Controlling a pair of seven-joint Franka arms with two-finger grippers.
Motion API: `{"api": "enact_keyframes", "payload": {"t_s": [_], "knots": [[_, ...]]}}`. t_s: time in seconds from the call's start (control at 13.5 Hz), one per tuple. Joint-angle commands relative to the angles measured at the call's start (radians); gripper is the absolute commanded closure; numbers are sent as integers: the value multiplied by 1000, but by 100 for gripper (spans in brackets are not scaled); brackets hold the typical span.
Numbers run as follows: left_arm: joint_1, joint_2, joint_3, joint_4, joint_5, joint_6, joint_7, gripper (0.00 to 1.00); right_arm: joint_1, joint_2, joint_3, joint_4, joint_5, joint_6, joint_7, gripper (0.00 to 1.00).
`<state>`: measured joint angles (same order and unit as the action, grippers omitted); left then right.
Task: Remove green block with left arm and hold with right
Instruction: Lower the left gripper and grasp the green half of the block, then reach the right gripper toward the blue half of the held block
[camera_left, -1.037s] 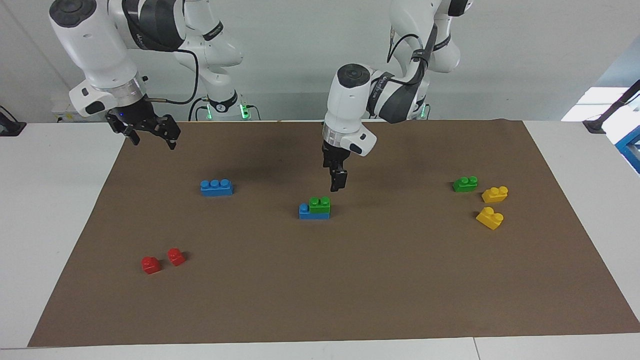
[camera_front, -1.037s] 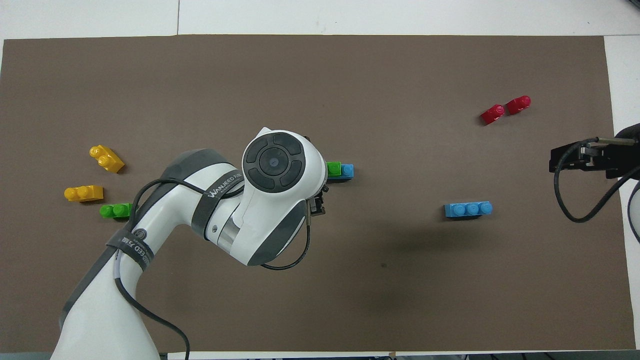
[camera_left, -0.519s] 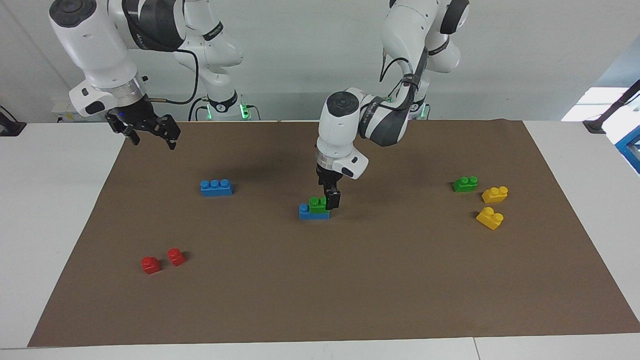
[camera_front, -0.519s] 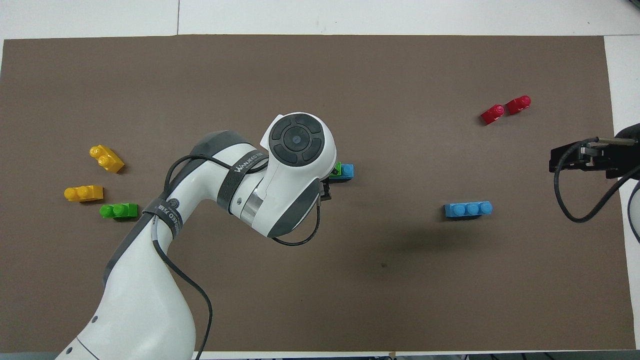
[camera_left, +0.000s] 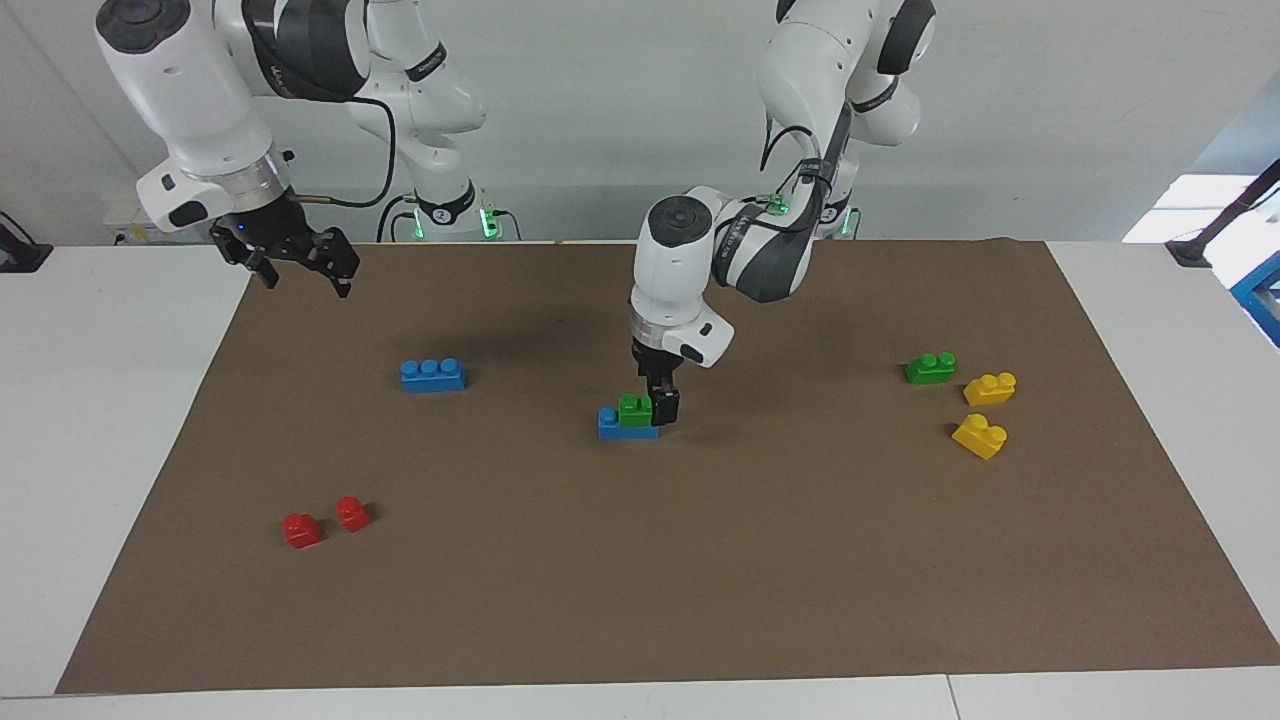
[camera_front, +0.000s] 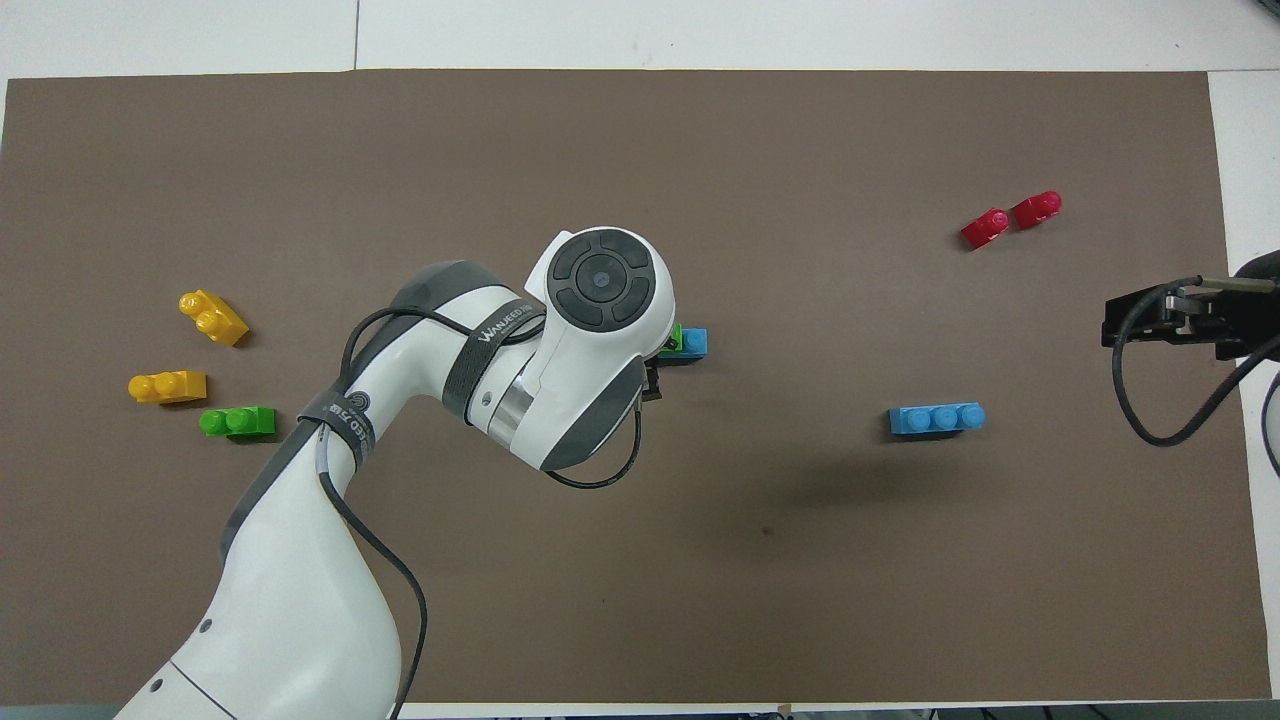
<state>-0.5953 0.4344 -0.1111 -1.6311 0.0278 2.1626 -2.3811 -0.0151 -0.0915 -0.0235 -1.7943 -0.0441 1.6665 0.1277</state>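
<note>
- The middle of the table (camera_left: 700, 560) is taken up by the left gripper (camera_left: 652, 408) at the green block (camera_left: 634, 408).
- Open mat is left between that stack and the lone blue brick (camera_left: 433, 375).

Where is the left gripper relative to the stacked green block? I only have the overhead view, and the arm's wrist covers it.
Observer: The left gripper is above the green block, at the block's end toward the left arm's end of the table.
Operator: Is the block off the brick under it?
Observer: No. It sits on the blue brick, which lies flat on the mat.
Operator: How high is the right gripper?
Observer: The right gripper waits open, well above the mat's edge at the right arm's end.
</note>
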Motion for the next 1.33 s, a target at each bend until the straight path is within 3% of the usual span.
{"api": "enact_keyframes", "payload": {"t_s": [0.0,0.3,0.52,0.67,0.89,1.26], "knots": [[-15,26,11,19,21,22,-26,0,-20,-16,8,-8,0,-13,-10,0],[-17,29,11,-4,21,36,-27,0,-40,-19,8,-30,32,1,42,0],[-26,29,11,-21,21,56,-32,0,-46,-17,8,-94,222,41,339,2],[-26,29,13,-24,23,59,-35,0,-34,-1,8,-134,279,90,470,3],[-26,26,13,-36,26,54,-35,0,-22,70,11,-154,476,131,701,3],[-31,20,14,-59,27,59,-36,0,96,183,11,-204,746,314,1015,3]]}}
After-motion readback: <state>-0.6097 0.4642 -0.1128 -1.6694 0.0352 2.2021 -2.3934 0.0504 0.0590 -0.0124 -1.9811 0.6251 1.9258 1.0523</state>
